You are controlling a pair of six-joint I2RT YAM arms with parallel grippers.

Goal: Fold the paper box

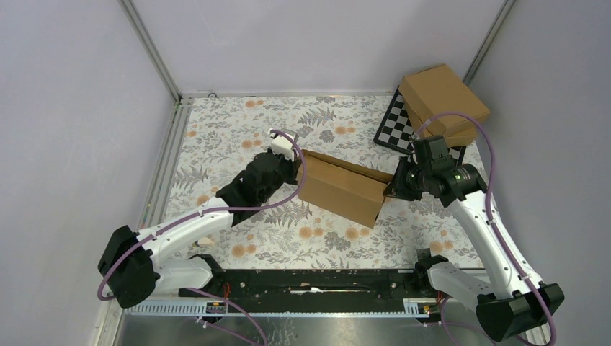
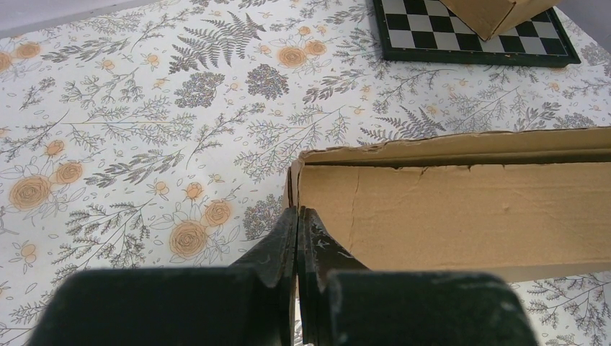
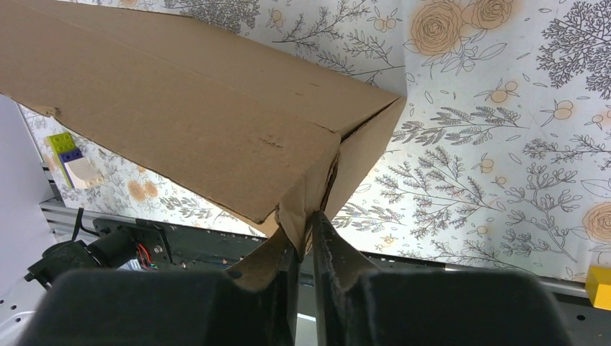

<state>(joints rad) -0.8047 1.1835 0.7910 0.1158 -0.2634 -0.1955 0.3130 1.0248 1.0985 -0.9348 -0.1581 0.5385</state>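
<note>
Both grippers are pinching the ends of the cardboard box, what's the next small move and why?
Probably ease the right gripper and its pinched flap inward against the paper box while the left gripper holds its end steady. The right wrist view shows a dark gap open at that corner, so that end looks not yet closed.
</note>
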